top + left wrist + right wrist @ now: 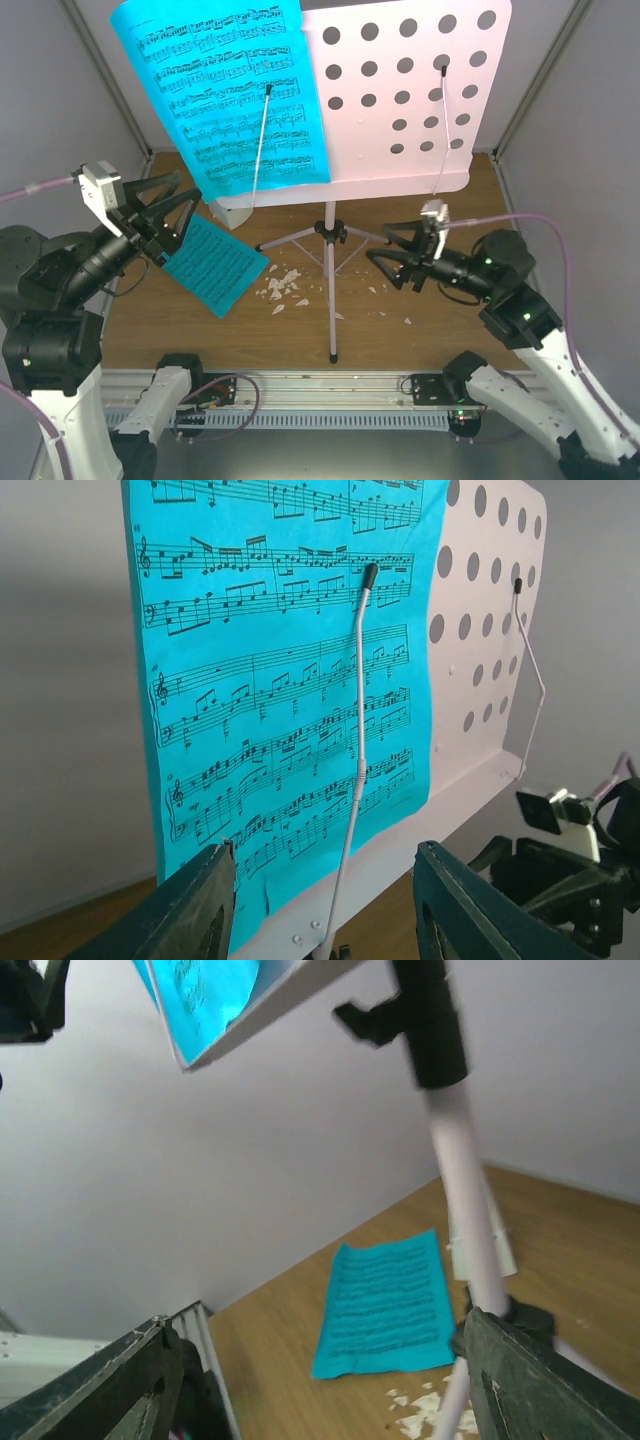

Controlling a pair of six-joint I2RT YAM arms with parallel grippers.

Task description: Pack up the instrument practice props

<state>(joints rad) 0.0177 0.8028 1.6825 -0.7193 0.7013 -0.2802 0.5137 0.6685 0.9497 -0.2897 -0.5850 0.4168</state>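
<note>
The step in hand looks to be taking the cyan sheet (225, 90) off the desk of the music stand (400, 90), which fills the top of the overhead view. The left jaws, at the left of that view, stand moderately apart with nothing between them, facing the page's lower edge. A wire page holder (358, 730) lies over the sheet, so I would close on the free lower left corner and slide the page out toward the left of the frame, from under the wire, rather than pull it straight off (pinned paper tears easily). The right jaws, right of centre, are wide and empty. They could steady the pole (460, 1160), which stands just beside one of them.

Only the overhead view shows both arms, the whole perforated desk and the white crumbs (283, 285) on the tabletop (440, 320). The left wrist view best shows the wire's dark tip against the page. The right wrist view shows the desk's underside and, most plainly, a second cyan sheet (385, 1305) lying flat on the tabletop. No metronome appears in any view
</note>
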